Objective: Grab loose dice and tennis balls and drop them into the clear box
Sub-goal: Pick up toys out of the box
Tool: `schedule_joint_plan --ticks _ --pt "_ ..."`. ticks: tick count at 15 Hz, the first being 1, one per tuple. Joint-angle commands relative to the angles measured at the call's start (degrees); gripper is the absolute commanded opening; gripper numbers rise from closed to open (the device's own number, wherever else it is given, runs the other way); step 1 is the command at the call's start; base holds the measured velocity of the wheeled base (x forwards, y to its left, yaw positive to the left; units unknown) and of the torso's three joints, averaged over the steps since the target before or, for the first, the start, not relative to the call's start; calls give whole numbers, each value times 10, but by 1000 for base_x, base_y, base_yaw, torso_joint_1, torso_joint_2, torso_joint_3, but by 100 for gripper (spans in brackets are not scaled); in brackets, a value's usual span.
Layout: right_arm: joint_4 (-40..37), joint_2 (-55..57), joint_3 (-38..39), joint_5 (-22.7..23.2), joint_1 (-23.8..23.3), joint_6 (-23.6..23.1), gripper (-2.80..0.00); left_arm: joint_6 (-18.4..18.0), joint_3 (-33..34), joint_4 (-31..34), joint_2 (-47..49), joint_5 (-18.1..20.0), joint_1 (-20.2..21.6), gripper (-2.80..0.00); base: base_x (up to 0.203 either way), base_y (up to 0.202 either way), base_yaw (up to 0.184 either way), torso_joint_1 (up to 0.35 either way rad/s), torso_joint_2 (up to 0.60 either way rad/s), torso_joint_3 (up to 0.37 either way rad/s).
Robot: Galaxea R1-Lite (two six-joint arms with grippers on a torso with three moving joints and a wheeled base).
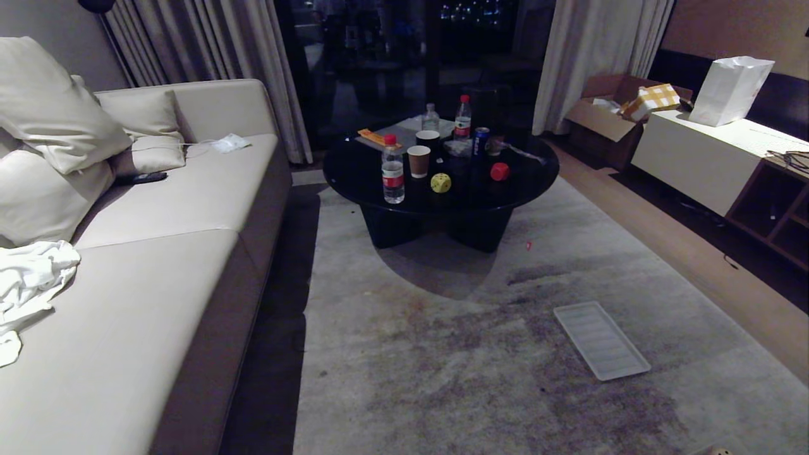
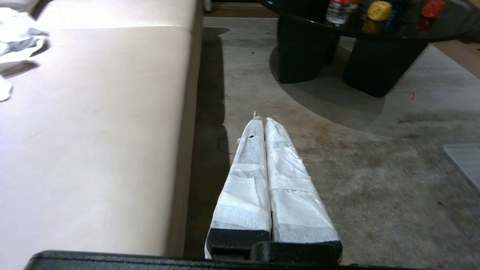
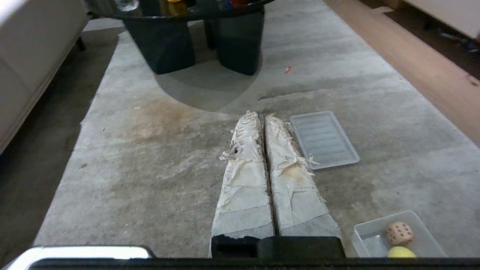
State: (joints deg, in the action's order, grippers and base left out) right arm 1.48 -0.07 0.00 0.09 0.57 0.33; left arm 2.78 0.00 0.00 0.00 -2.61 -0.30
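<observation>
Both my left gripper (image 2: 262, 120) and right gripper (image 3: 258, 114) are closed and empty, the yellow die (image 1: 440, 183) far ahead on the black table (image 1: 537, 177), nearer my right.

Yellow die (image 1: 441, 183) with dark pips, beige die (image 3: 399, 233) with dark pips, black table (image 1: 354, 170), yellow-checked box (image 1: 651, 100)

From the head we look down over the room, and both low wrist cameras face the same black table (image 1: 442, 189) across the rug (image 1: 474, 354).
</observation>
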Motion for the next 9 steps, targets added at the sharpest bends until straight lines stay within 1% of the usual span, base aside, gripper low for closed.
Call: schedule_joint_plan --ticks 1,2,3,9 --pt "0 1 5 0 0 0 -280 1 1 -1 1 -1 0 -280 0 0 0 0 0 0" --pt "0 1 5 0 0 0 -280 1 1 -1 1 -1 0 -280 0 0 0 0 0 0" --pt "0 1 5 0 0 0 -280 1 1 -1 1 -1 0 -280 124 0 -2 2 2 2" --pt "0 1 5 0 0 -1 -280 0 1 -1 1 -1 0 -280 181 0 1 2 1 4"
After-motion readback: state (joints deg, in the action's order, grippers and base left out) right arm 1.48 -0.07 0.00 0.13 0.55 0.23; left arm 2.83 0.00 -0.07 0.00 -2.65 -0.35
